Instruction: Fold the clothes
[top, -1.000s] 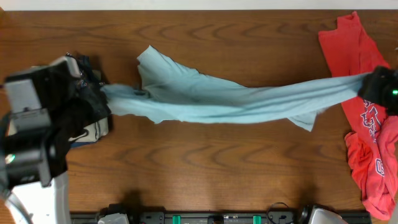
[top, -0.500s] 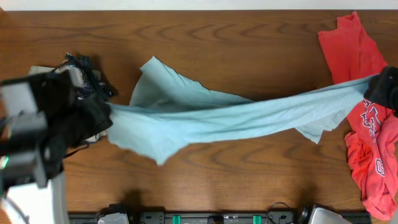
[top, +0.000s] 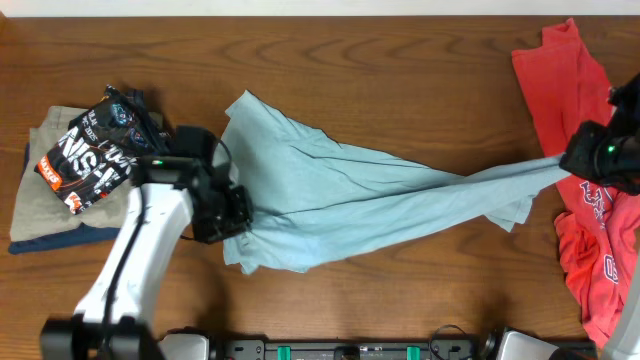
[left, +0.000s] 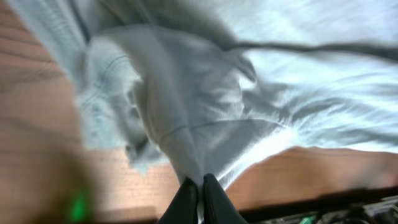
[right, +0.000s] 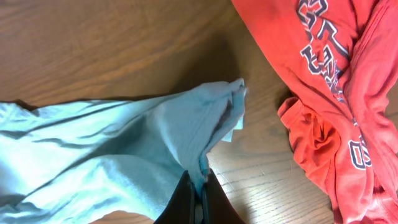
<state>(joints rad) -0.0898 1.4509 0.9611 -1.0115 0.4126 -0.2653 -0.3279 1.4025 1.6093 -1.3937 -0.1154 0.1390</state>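
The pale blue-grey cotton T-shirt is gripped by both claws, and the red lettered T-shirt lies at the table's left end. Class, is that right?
No: the overhead view shows the red lettered T-shirt at the wooden table's right end. The pale blue-grey cotton T-shirt is gripped by the left claw and right claw.

You have two pincers in view: one left pincer (top: 232, 215) and one right pincer (top: 592, 152). Between them you count one pale blue-grey T-shirt (top: 330, 195). Beside the right pincer there is one red T-shirt (top: 565, 80). Out past the left pincer, one pile holds three garments: one black printed shirt (top: 95, 155), one khaki piece (top: 40, 215) and one dark blue piece (top: 45, 244). All sit on one wooden table (top: 400, 60).
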